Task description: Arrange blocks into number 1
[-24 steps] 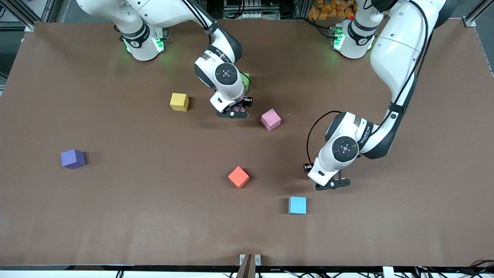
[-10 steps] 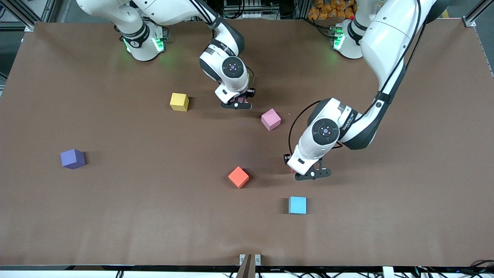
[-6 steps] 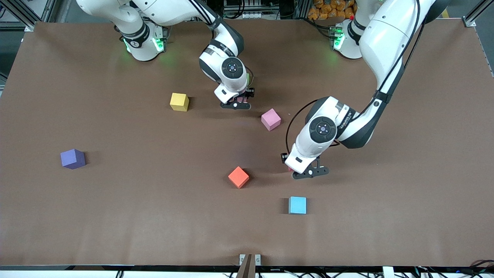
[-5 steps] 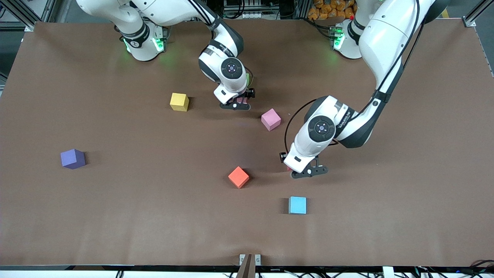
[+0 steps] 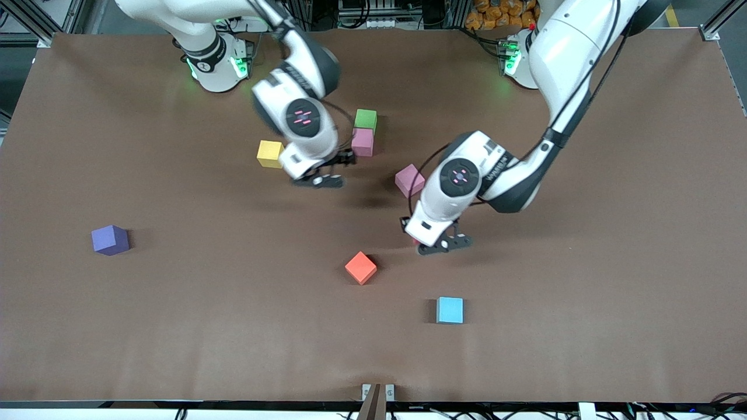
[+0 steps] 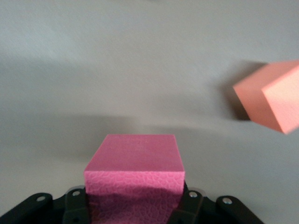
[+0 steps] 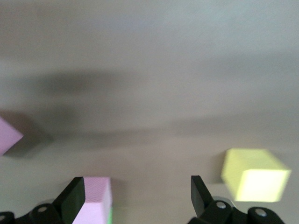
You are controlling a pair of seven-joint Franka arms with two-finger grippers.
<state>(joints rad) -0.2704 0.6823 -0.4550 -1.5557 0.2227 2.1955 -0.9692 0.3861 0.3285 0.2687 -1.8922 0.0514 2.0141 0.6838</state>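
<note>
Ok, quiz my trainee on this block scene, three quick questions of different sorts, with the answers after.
1. True or false: the right gripper is open and holds nothing.
2. Which cube touches the green block? A) a pink block B) the orange cube C) the purple cube
3. Fill in: the left gripper is shut on the ______ block.

Key: 1 true. 2 A; the pink block sits against the green block, nearer to the front camera. 3 reddish-pink.
</note>
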